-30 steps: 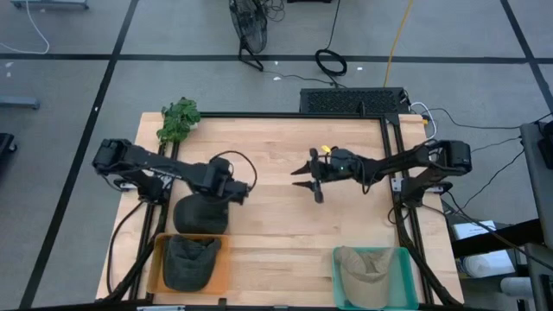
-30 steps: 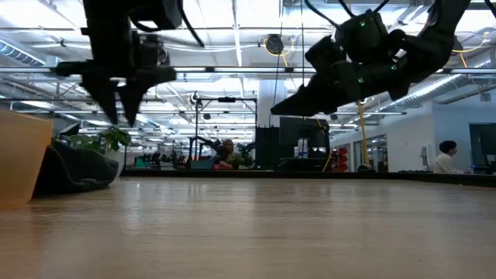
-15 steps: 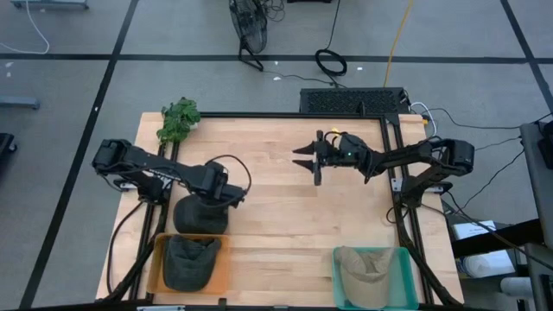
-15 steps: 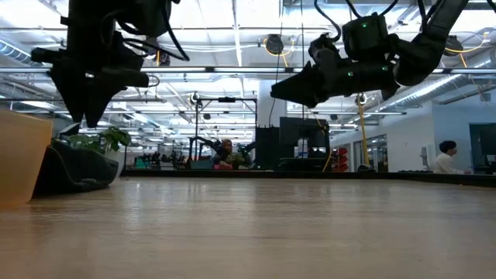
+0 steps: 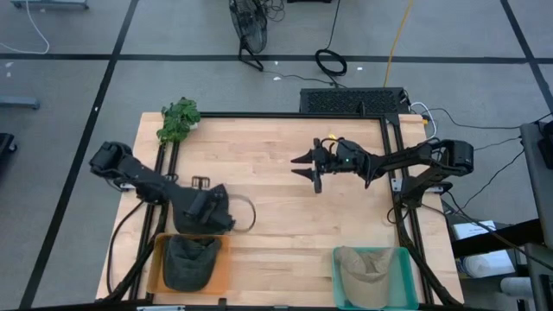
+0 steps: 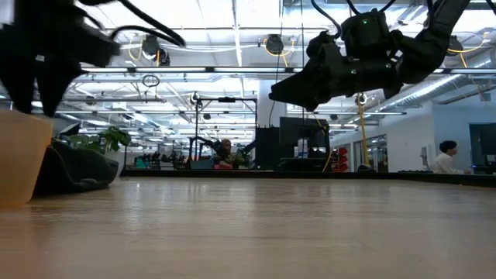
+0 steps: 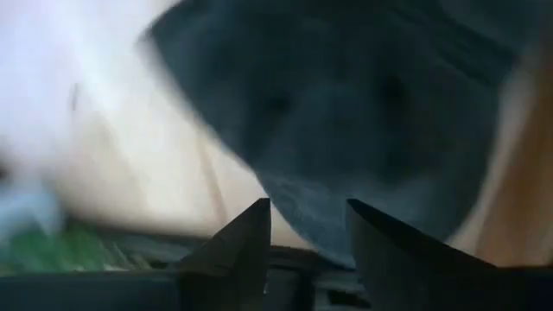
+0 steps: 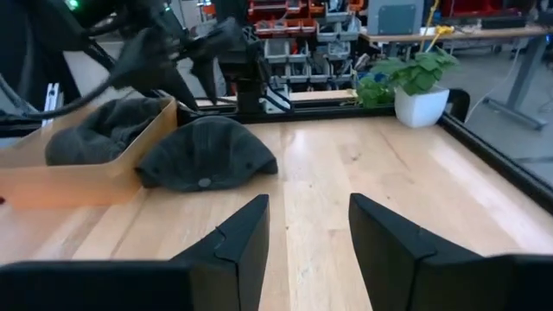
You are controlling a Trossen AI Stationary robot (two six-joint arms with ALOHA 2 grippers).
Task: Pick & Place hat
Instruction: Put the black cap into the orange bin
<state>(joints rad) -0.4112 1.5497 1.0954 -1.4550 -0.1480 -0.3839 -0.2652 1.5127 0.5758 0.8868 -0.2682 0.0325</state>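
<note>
A dark hat [image 8: 206,151] lies flat on the wooden table [image 5: 276,216], crown up, near the left edge and touching the orange bin [image 5: 226,275] at the near-left corner. In the right wrist view its brim side faces the open middle of the table and its button shows low on its side. Its long axis cannot be told from above, because the left gripper [image 5: 207,207] hangs directly over it and hides most of it. That gripper's fingers [image 7: 238,246] stand apart with nothing between them, the hat's dark cloth just beyond their tips.

The orange bin holds a second dark hat [image 5: 190,262]. At the near-right corner a green bin [image 5: 406,268] holds a tan hat [image 5: 361,266]. A potted plant [image 5: 177,121] stands at the far-left corner.

The right gripper [image 5: 309,168] hovers over the table's far middle, well apart from the hat, its fingers [image 8: 233,238] spread and empty, pointing toward the left side. The bare wood between it and the hat carries nothing.
</note>
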